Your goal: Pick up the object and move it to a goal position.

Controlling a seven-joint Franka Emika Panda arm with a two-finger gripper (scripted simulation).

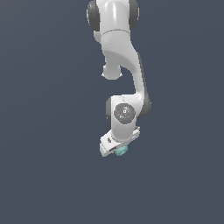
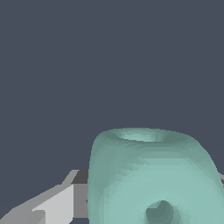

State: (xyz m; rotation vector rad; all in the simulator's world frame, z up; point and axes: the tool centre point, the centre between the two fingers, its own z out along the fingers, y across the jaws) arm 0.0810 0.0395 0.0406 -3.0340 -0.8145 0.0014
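Observation:
The object (image 1: 121, 151) is a small teal-green rounded lump that peeks out under the white hand in the exterior view. In the wrist view the object (image 2: 151, 179) fills much of the picture, showing a round dimple on its face and a hollow on its upper side. My gripper (image 1: 117, 151) is shut on it, hanging from the white arm in mid-picture. One grey-white finger (image 2: 57, 205) presses against the object's side; a sliver of the other finger shows at the right edge, beside the lump.
A flat, dark blue-grey ground (image 1: 43, 131) fills the background in both views. The white arm (image 1: 120, 57) reaches down from the top of the exterior view. No goal marker shows.

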